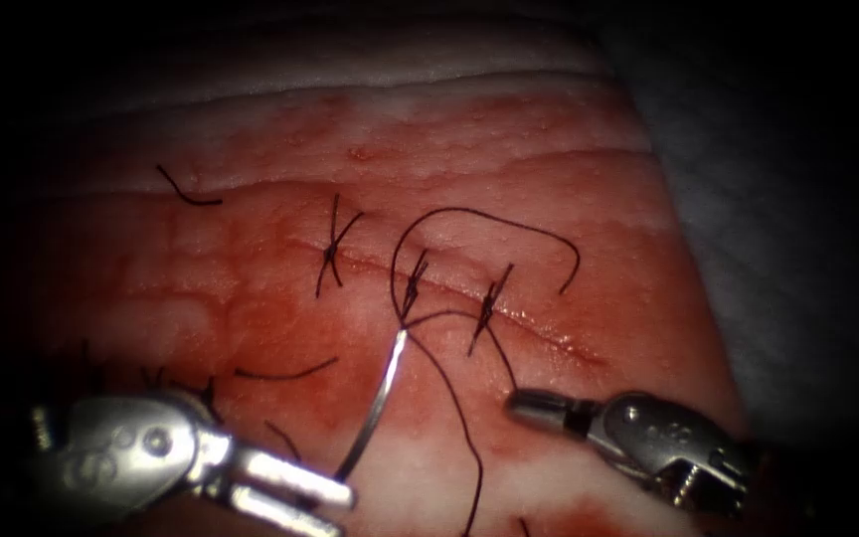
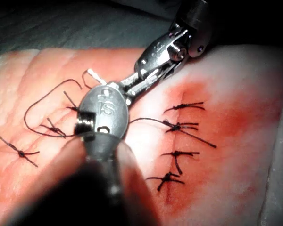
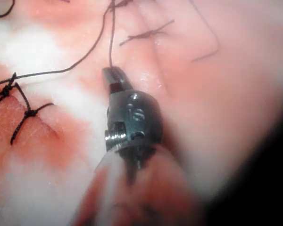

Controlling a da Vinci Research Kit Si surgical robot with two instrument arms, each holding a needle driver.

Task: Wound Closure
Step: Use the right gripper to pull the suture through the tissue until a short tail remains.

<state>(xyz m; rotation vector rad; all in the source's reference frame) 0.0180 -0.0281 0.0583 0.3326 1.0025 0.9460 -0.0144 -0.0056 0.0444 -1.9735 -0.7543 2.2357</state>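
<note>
Dark surround frames the tissue (image 1: pixel 509 199), pale with red fluid (image 1: pixel 280 288) spread around the cut (image 1: pixel 539 333). Three tied stitches (image 1: pixel 330 254) are seen across the cut, each with short dark tails. The needle (image 1: pixel 380 403) is held by the left tool (image 1: pixel 320 492) near its tip, jaws clenched on it at the lower left. Its curve rises up and right, and the blunt end is seen by the middle stitch, just below the cut line; whether that end is in the tissue or just resting on it cannot be told. The thread (image 1: pixel 489 224) is looped above the cut between the middle and right stitches, with another strand trailing down past the needle. The right tool (image 1: pixel 534 403) is seen below the cut on the right, jaws closed, a thread strand reaching its tip; probably gripped, but the contact is hard to make out. Cut ends of thread (image 1: pixel 186 189) lie loose on the tissue at upper left.
</note>
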